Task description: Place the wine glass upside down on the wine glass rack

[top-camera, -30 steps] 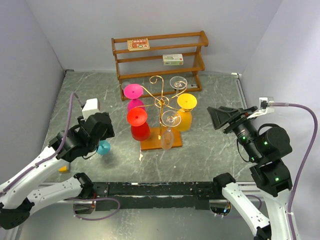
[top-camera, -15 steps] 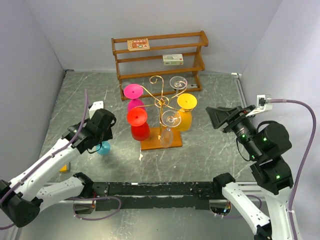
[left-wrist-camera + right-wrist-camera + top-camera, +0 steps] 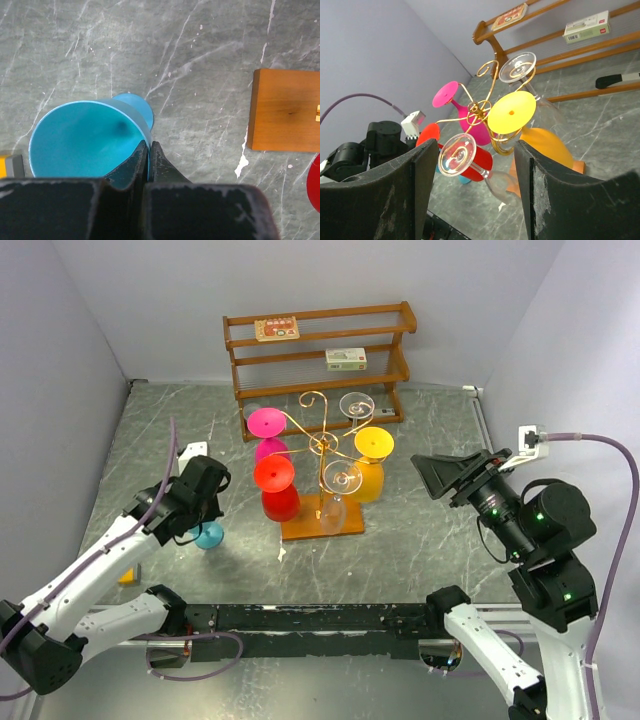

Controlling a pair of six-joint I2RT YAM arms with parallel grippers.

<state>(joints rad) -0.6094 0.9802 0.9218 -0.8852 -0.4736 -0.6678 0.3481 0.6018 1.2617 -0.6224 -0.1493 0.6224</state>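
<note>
A blue wine glass [image 3: 85, 135] stands upright on the grey table, left of the rack [image 3: 209, 534]. My left gripper [image 3: 149, 145] is shut on its rim, one finger inside the bowl and one outside. The wine glass rack [image 3: 322, 445], gold wire on a wooden base [image 3: 285, 110], carries several glasses hung upside down: pink, red, yellow and clear ones. My right gripper [image 3: 476, 144] is open and empty, held in the air to the right of the rack [image 3: 479, 107] and facing it [image 3: 432, 475].
A brown three-tier shelf [image 3: 318, 350] with small boxes stands against the back wall behind the rack. A small yellow object [image 3: 127, 577] lies near the left arm. A white scrap [image 3: 283, 553] lies in front of the rack base.
My left gripper has closed on the blue glass's rim after reaching down to it. The right arm has shifted only slightly.
</note>
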